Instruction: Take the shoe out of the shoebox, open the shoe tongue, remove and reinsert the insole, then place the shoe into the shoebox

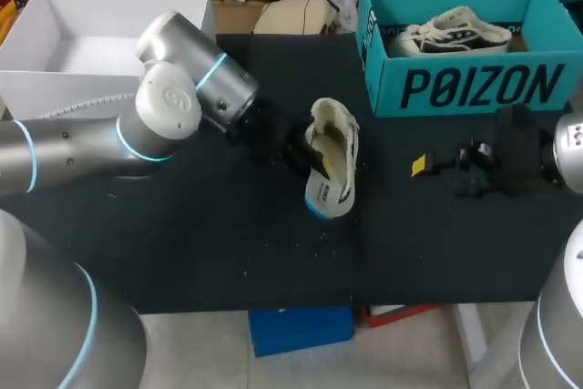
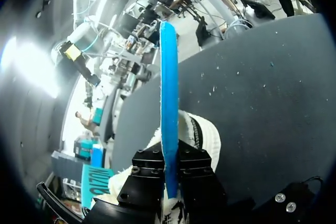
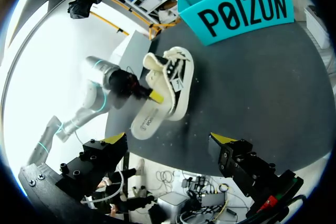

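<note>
The shoe point(image 1: 339, 134), cream fabric with dark stripes, stood upright near the middle of the black table point(image 1: 182, 243), outside the shoebox point(image 1: 474, 88) and well apart from it. Its insole point(image 2: 169, 77), a thin flat sheet, blue on one face and pale with print on the other, stuck partly out of the shoe toward the table's near edge. The left gripper point(image 1: 305, 154) was closed on the insole, a finger pressed to each face, with the sheet running edge-on straight ahead of it. How much of the insole stayed inside the shoe could not be made out. Open tabletop, flecked with small light specks, lay around the shoe toward the near edge and the left side. The right gripper point(image 3: 169, 139) hung to the shoe's right with its fingers spread wide and nothing between them. The teal cardboard shoebox stood at the far right edge, with a second shoe point(image 1: 451, 32) lying inside. A white box point(image 1: 64, 93) stood at the far left corner, partly hidden by the left arm.
</note>
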Robot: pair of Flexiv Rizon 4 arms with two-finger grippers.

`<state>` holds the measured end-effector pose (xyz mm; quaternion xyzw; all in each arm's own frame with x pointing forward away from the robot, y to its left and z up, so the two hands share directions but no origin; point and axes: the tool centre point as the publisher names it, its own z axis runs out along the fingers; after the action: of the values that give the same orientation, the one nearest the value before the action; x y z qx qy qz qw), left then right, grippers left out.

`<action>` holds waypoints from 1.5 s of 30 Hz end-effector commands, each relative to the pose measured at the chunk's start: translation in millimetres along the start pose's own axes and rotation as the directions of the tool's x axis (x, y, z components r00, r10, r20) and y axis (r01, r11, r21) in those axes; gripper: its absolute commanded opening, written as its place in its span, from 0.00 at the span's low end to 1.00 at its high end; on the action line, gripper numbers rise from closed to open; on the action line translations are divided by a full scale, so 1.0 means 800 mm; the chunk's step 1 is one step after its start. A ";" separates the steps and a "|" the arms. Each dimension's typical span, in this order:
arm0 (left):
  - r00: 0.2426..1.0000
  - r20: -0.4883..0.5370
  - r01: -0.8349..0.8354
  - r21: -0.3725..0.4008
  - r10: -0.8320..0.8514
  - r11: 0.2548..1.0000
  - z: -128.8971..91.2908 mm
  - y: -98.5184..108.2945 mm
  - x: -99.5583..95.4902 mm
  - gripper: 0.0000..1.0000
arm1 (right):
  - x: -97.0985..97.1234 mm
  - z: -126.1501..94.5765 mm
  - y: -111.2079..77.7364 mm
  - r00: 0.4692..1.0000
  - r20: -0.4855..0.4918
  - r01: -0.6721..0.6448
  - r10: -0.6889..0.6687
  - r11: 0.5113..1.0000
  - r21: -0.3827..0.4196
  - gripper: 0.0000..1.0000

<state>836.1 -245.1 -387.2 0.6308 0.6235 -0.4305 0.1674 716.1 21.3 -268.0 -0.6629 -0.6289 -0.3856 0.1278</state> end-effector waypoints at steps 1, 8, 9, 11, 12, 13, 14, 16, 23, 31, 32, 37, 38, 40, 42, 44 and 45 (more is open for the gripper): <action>1.000 -0.006 -0.002 0.005 0.002 1.000 0.004 0.014 -0.001 0.00 | 0.001 0.001 0.001 1.000 0.002 -0.001 0.001 1.000 0.002 1.00; 1.000 -0.004 -0.027 0.023 0.027 0.999 0.007 0.008 -0.017 1.00 | 0.001 0.001 0.001 1.000 0.002 -0.001 0.001 1.000 0.002 1.00; 1.000 -0.003 -0.031 0.027 0.031 0.999 0.006 0.005 -0.018 1.00 | 0.001 0.001 0.001 1.000 0.002 -0.001 0.001 1.000 0.002 1.00; 0.999 0.001 -0.043 0.034 0.043 0.999 0.003 -0.009 -0.021 1.00 | 0.001 0.001 0.001 1.000 0.002 -0.001 0.001 1.000 0.002 1.00; 0.999 -0.003 -0.050 0.033 0.050 0.998 0.001 -0.016 -0.022 1.00 | 0.001 0.001 0.001 1.000 0.002 -0.001 0.001 1.000 0.002 1.00; 0.998 -0.005 -0.056 0.036 0.056 0.998 -0.001 -0.024 -0.022 0.99 | 0.001 0.001 0.001 1.000 0.002 -0.001 0.001 1.000 0.002 1.00; 0.998 -0.005 -0.062 0.038 0.063 0.997 -0.003 -0.036 -0.022 0.95 | 0.001 0.001 0.001 1.000 0.002 -0.001 0.001 1.000 0.002 1.00; 0.997 -0.008 -0.075 0.039 0.075 0.996 -0.007 -0.052 -0.024 0.90 | 0.001 0.001 0.001 1.000 0.002 -0.001 0.001 1.000 0.002 1.00; 0.994 -0.028 -0.108 0.044 0.109 0.993 -0.014 -0.096 -0.027 0.59 | 0.001 0.001 0.001 1.000 0.002 -0.001 0.001 1.000 0.002 1.00; 0.992 -0.067 -0.100 0.063 0.104 0.993 -0.014 -0.114 -0.020 0.00 | 0.001 0.001 0.001 1.000 0.002 -0.001 0.001 1.000 0.002 1.00; 0.992 -0.069 -0.099 0.063 0.103 0.993 -0.013 -0.114 -0.019 0.00 | 0.001 0.001 0.001 1.000 0.002 -0.001 0.001 1.000 0.002 1.00; 0.992 -0.075 -0.094 0.057 0.098 0.994 -0.014 -0.107 -0.016 0.00 | 0.001 0.001 0.001 1.000 0.002 -0.001 0.001 1.000 0.002 1.00; 0.992 -0.079 -0.094 0.048 0.097 0.994 -0.014 -0.105 -0.017 0.00 | 0.001 0.001 0.001 1.000 0.002 -0.001 0.001 1.000 0.002 1.00; 0.991 -0.089 -0.095 0.038 0.098 0.995 -0.015 -0.099 -0.018 0.00 | 0.001 0.001 0.001 1.000 0.002 -0.001 0.001 1.000 0.002 1.00; 0.991 -0.087 -0.095 0.036 0.098 0.995 -0.014 -0.092 -0.019 0.00 | 0.001 0.001 0.001 1.000 0.002 -0.001 0.001 1.000 0.002 1.00; 0.992 -0.085 -0.094 0.033 0.096 0.995 -0.014 -0.084 -0.021 0.00 | 0.001 0.001 0.001 1.000 0.002 -0.001 0.001 1.000 0.002 1.00; 0.992 -0.082 -0.094 0.034 0.096 0.995 -0.013 -0.080 -0.022 0.00 | 0.001 0.001 0.001 1.000 0.002 -0.001 0.001 1.000 0.002 1.00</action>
<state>775.2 -230.7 -343.6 0.6782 0.5943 -0.4030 0.1562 716.2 21.3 -268.0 -0.6628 -0.6289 -0.3857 0.1279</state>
